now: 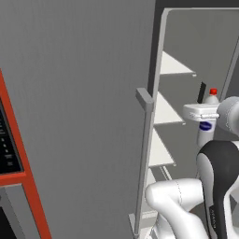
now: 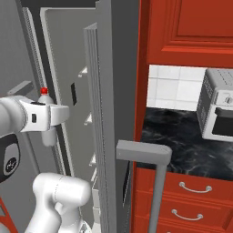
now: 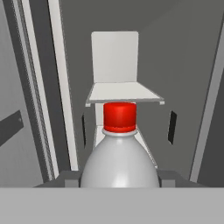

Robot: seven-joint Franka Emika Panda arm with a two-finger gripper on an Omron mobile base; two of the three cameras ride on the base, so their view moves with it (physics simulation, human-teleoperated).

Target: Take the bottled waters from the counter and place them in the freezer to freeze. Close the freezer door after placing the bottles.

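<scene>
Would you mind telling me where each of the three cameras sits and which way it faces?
Left base view: behind the arm to its left, facing the open freezer; white arm at lower right, the gripper holding the red-capped bottle.
Right base view: behind the arm to its right, facing the freezer door edge, with the counter and toaster oven at right; arm at lower left.
Hand view: on the hand, looking along the bottle into the white shelves; fingers flank the bottle.
All three show the bottle and the freezer shelves.

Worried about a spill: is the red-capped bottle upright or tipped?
Upright. The red-capped bottle stands with its cap at the top in both base views, held by the gripper in front of the freezer shelves.
</scene>
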